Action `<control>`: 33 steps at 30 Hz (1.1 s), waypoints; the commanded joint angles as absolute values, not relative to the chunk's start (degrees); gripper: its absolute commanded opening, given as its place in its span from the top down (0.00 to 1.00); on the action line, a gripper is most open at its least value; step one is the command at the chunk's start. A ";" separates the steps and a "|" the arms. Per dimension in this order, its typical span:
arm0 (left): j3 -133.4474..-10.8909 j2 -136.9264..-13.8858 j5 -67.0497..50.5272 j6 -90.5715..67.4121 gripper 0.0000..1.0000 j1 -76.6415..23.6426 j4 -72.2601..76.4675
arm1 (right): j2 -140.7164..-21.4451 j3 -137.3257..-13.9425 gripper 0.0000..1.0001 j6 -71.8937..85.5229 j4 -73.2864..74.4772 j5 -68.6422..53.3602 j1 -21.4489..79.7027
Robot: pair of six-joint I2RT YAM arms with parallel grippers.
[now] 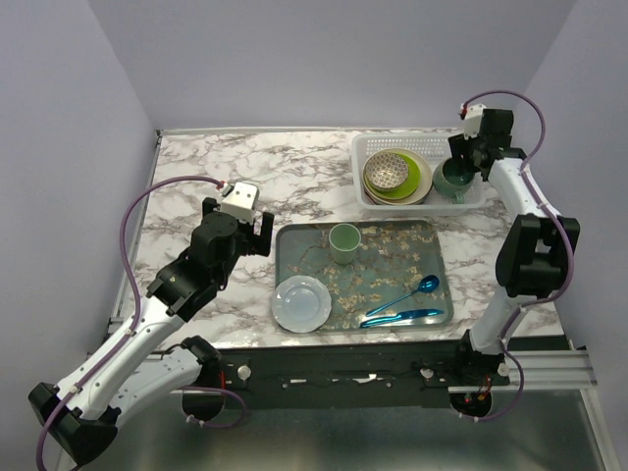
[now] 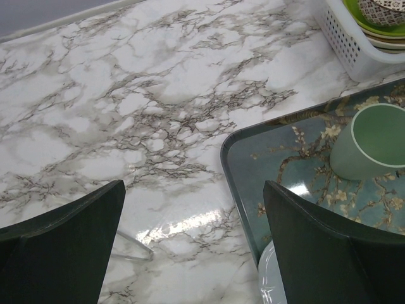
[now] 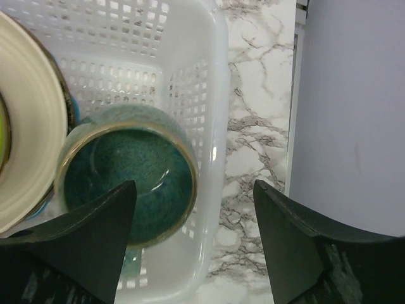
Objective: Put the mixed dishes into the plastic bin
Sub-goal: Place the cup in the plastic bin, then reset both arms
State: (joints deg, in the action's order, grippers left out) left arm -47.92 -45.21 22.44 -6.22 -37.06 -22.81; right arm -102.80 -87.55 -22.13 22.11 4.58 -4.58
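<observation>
The white plastic bin (image 1: 365,147) stands at the back right. It holds a stack of plates with a lime green plate (image 1: 419,179) and a speckled bowl (image 1: 387,172) on top. A dark teal mug (image 1: 454,180) sits upright in the bin's right end. My right gripper (image 1: 469,157) hovers just above the mug, open and empty. In the right wrist view the mug (image 3: 126,180) lies under the left finger, and the bin wall (image 3: 212,95) runs between the jaws of the right gripper (image 3: 193,199). My left gripper (image 1: 257,231) is open over the marble, left of the tray.
A grey flower-patterned tray (image 1: 437,257) carries a light green cup (image 1: 343,242), a pale blue plate (image 1: 301,302), a blue spoon (image 1: 412,292) and another blue utensil (image 1: 402,316). In the left wrist view the left gripper (image 2: 193,202) is over marble beside the tray rim (image 2: 235,183), with the cup (image 2: 373,142) nearby.
</observation>
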 commanded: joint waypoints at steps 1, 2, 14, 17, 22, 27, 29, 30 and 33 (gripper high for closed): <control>-48.16 -44.38 20.92 -6.41 0.01 -36.30 -21.71 | -95.20 -82.72 0.15 -18.99 22.06 -2.17 -4.75; -48.08 -44.21 20.66 -6.50 0.01 -36.12 -21.62 | -94.14 -81.84 0.14 -18.81 22.15 -3.50 -4.75; -47.37 -41.40 7.04 -10.98 0.01 -25.25 -20.31 | -66.99 -66.45 0.01 -20.48 21.97 -21.88 -4.75; -47.02 -40.43 3.96 -11.60 0.01 -23.03 -19.86 | -60.94 -63.73 0.00 -18.38 21.97 -21.28 -4.75; -45.80 -37.62 5.53 -11.60 0.01 -21.62 -19.60 | -53.10 -59.95 0.00 -13.02 22.15 -18.28 -5.71; -44.82 -35.86 6.68 -11.42 0.01 -21.53 -19.60 | -46.50 -58.10 0.00 -9.06 21.89 -17.84 -5.98; -44.74 -35.77 7.29 -11.34 0.01 -21.53 -19.77 | -43.69 -58.01 0.00 -6.95 21.62 -16.09 -5.98; -44.82 -35.60 7.38 -11.25 0.01 -21.53 -19.78 | -43.07 -58.01 0.00 -5.99 21.27 -14.95 -5.98; -44.74 -35.25 7.65 -11.34 0.01 -21.45 -19.86 | -41.66 -58.45 0.00 -1.94 21.18 -8.89 -5.98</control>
State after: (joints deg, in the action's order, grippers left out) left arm -45.50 -36.14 7.29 -11.00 -21.80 -20.64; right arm -43.81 -58.39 -8.64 22.31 -16.40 -5.65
